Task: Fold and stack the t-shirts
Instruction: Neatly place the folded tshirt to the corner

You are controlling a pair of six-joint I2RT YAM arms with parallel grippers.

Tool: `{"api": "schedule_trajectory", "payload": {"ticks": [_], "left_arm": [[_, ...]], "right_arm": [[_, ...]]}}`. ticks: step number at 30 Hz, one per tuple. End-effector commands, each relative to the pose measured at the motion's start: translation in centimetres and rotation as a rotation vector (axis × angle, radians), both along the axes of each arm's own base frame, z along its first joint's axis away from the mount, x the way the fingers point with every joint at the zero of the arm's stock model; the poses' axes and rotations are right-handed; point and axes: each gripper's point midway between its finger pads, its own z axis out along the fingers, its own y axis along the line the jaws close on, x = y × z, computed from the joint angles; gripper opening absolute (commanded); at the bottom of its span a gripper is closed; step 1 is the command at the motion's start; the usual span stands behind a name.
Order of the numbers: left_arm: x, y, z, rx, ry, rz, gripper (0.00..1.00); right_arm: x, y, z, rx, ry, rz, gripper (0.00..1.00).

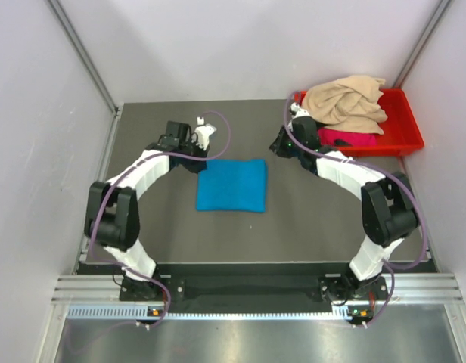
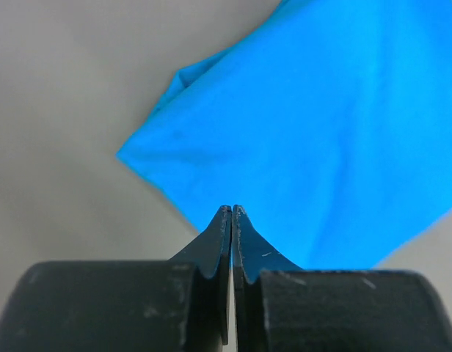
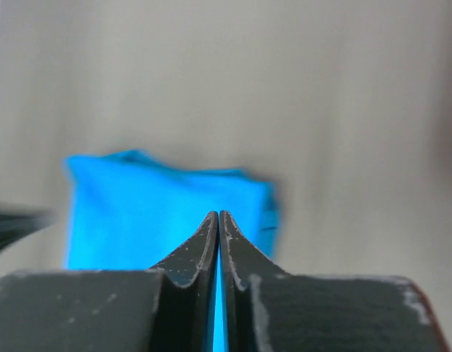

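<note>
A turquoise-blue t-shirt lies folded into a flat rectangle in the middle of the table. My left gripper hovers by its far left corner, shut and holding nothing. In the left wrist view, the closed gripper points at the blue cloth. My right gripper hangs off the shirt's far right corner, also shut and empty, with the blue shirt blurred behind it. A crumpled beige-tan t-shirt lies on top of a magenta-pink one in the bin.
A red plastic bin sits at the far right of the table and holds the unfolded shirts. Grey walls close in the table on the left, back and right.
</note>
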Motion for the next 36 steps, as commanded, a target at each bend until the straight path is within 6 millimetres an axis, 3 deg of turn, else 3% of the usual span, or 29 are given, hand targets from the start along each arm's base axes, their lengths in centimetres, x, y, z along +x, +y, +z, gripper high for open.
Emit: {"api": "schedule_trajectory", "payload": {"ticks": [1, 2, 7, 12, 16, 21, 25, 27, 28, 29, 30, 31, 34, 36], "left_arm": [[2.7, -0.8, -1.1, -0.026, -0.034, 0.014, 0.01], [3.3, -0.9, -1.8, -0.022, -0.034, 0.017, 0.01], [6.1, -0.7, -2.8, 0.001, -0.035, 0.065, 0.0], [7.9, 1.6, -4.5, 0.014, -0.016, 0.153, 0.01], [8.4, 2.2, -5.4, 0.024, -0.01, 0.174, 0.03], [9.8, 3.6, -5.9, 0.073, -0.017, 0.264, 0.07], [9.9, 4.4, -2.8, 0.046, -0.081, 0.336, 0.1], [8.7, 5.0, -1.0, 0.01, -0.111, 0.388, 0.18], [7.7, 5.2, -1.5, -0.004, -0.104, 0.411, 0.22], [7.1, 5.2, 0.0, -0.055, -0.116, 0.455, 0.31], [6.4, 5.0, 0.0, -0.083, -0.108, 0.475, 0.37], [5.6, 4.5, -0.1, -0.121, -0.089, 0.471, 0.41], [1.9, 3.4, -3.0, -0.202, 0.046, 0.512, 0.52], [1.0, 3.4, -4.1, -0.204, 0.087, 0.533, 0.57]], "right_arm": [[-2.1, 4.2, -0.1, 0.14, 0.003, 0.108, 0.0], [-2.9, 5.5, -0.4, 0.187, 0.032, 0.139, 0.0], [-3.2, 7.8, -3.4, 0.236, 0.104, 0.167, 0.0], [-2.5, 7.1, -6.5, 0.204, 0.159, 0.11, 0.0], [-2.0, 6.2, -8.6, 0.159, 0.193, 0.073, 0.0], [-1.4, 5.1, -7.9, 0.136, 0.173, 0.05, 0.0], [-1.3, 4.4, -5.7, 0.1, 0.13, 0.043, 0.0], [-1.4, 3.5, -4.1, 0.067, 0.093, 0.028, 0.0], [-1.4, 3.1, -2.9, 0.063, 0.068, 0.022, 0.0], [-1.6, 2.5, -2.7, 0.036, 0.063, 0.009, 0.0], [-1.8, 2.2, -2.5, 0.024, 0.057, 0.005, 0.0], [-1.9, 1.9, -2.1, 0.014, 0.05, 0.001, 0.0], [-2.4, 1.0, -0.9, -0.009, 0.022, -0.012, 0.03], [-2.9, 0.7, -0.8, -0.014, 0.021, -0.013, 0.05]]}}
